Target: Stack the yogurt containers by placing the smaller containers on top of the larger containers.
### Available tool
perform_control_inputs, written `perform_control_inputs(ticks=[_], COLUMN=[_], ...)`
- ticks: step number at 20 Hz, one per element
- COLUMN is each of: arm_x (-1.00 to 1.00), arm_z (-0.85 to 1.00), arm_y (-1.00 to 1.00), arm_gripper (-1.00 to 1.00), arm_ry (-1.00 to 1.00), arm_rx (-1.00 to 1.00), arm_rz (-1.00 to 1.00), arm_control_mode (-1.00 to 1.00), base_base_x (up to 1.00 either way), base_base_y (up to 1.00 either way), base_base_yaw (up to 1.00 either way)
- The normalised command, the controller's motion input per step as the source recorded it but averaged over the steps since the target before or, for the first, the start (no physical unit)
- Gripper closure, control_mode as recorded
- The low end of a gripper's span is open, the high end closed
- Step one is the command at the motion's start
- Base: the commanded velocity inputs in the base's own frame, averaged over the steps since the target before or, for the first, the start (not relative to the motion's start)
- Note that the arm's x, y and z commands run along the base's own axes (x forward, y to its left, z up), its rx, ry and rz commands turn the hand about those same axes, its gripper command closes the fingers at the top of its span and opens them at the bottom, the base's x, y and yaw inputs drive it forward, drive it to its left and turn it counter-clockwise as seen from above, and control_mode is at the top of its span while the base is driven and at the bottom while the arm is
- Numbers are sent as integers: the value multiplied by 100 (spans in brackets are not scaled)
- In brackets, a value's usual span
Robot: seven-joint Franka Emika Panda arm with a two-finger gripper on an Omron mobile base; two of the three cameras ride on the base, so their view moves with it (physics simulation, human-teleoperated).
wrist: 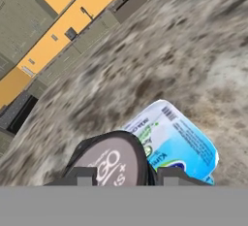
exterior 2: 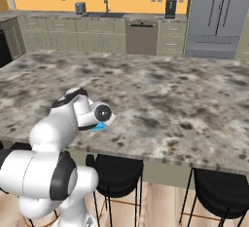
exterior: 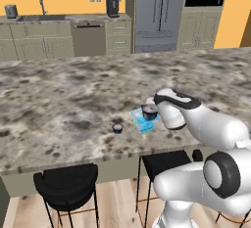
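Observation:
A squarish light-blue and white yogurt box [exterior: 142,123] stands near the counter's front edge; the hand view shows its blue printed top [wrist: 181,142], and a sliver of it [exterior 2: 99,127] peeks out past my wrist. One small dark cup [exterior: 149,110] sits over the box's top, and its grey lid [wrist: 114,162] lies between my fingertips. My gripper [wrist: 124,177] is shut on this cup, one finger on each side. The second tiny dark cup [exterior: 117,128] stands alone on the counter, left of the box.
The marbled island counter [exterior: 73,90] stretches wide to the left and far side. Black bar stools [exterior: 68,185] [exterior 2: 116,172] stand below its front edge. Cabinets, a sink and a fridge line the back wall.

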Motion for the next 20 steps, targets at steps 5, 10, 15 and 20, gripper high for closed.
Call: perform_control_inputs(ticks=[5,10,15,20], arm_x=[11,11,11,13], arm_z=[-10,-9,-9,-9], arm_y=[0,0,0,0], arm_gripper=[100,100,100,100], arm_ry=[0,0,0,0], arm_rx=[0,0,0,0], arm_rz=[0,0,0,0], arm_control_mode=[-100,-100,-100,-100], base_base_x=[0,0,0,0], base_base_y=[0,0,0,0], base_base_yaw=[0,0,0,0])
